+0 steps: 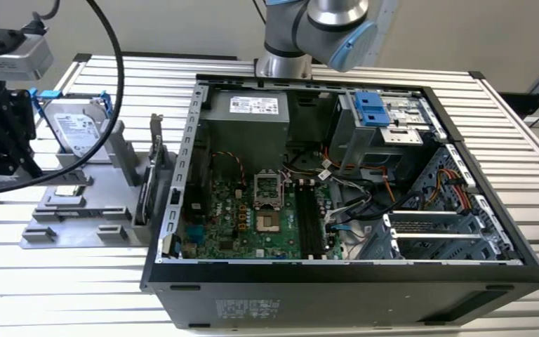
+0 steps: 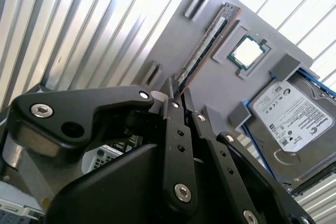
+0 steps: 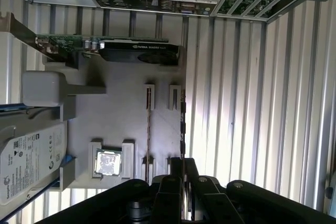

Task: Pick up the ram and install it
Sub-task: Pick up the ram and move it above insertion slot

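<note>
**Operator:** How wide is the gripper?

**Spotter:** Your gripper [image 2: 177,94] is drawn in narrow. The two fingers [image 2: 173,116] lie almost side by side, the tips all but meet, and the ram is clamped between them. Both wrist views agree on that.

**Operator:** Is it touching anything?

**Spotter:** Only the ram it holds. In the second wrist view the tips cover one end of the ram [image 2: 207,45], and they are closed on it. In the first wrist view they sit a little to the side of the line of another stick in the tray, nearer the empty slot [image 3: 175,97].

**Operator:** Where is the ram, then?

**Spotter:** It is held in the gripper, above the gray tray [image 1: 68,225], which lies at the exterior view's left of the open computer case [image 1: 344,295]. The other stick sits in the slot just beside the processor chip [image 3: 107,162], between that chip and the empty slot. The hard drive [image 3: 23,156] is beyond the chip, on the tray's far side.

**Operator:** And which way does it point?

**Spotter:** The long axis is level. One end aims at the upright graphics card [image 3: 131,53] and the case's back panel, and the other at the tray's outer edge. That puts it left to right across the exterior view. The chip-covered face shows in the second wrist view, while the first wrist view catches it nearly edge-on, as a thin line.
</note>
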Controlling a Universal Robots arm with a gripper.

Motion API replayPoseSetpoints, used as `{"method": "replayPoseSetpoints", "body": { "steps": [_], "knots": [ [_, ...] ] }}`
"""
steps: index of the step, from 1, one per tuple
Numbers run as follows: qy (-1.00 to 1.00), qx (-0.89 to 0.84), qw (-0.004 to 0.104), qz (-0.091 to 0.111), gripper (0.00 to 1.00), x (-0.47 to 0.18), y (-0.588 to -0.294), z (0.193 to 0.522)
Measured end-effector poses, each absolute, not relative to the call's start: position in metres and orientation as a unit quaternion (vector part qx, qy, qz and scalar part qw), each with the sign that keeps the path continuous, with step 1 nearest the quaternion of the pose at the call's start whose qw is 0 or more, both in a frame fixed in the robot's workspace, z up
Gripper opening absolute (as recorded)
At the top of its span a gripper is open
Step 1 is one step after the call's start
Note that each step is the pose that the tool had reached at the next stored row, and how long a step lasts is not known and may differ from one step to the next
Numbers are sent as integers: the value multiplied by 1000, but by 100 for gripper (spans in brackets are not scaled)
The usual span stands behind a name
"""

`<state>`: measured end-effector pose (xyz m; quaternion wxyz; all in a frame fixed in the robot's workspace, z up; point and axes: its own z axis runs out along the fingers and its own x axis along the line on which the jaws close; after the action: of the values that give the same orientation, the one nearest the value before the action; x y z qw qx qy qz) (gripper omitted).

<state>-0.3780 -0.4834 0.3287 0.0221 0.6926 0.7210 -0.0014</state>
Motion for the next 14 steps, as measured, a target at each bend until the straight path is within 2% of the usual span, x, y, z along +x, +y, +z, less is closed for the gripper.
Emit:
{"method": "replayPoseSetpoints", "body": {
  "steps": [14],
  "knots": [
    [721, 693, 22, -1, 0, -378, -483, 332]
  ]
}}
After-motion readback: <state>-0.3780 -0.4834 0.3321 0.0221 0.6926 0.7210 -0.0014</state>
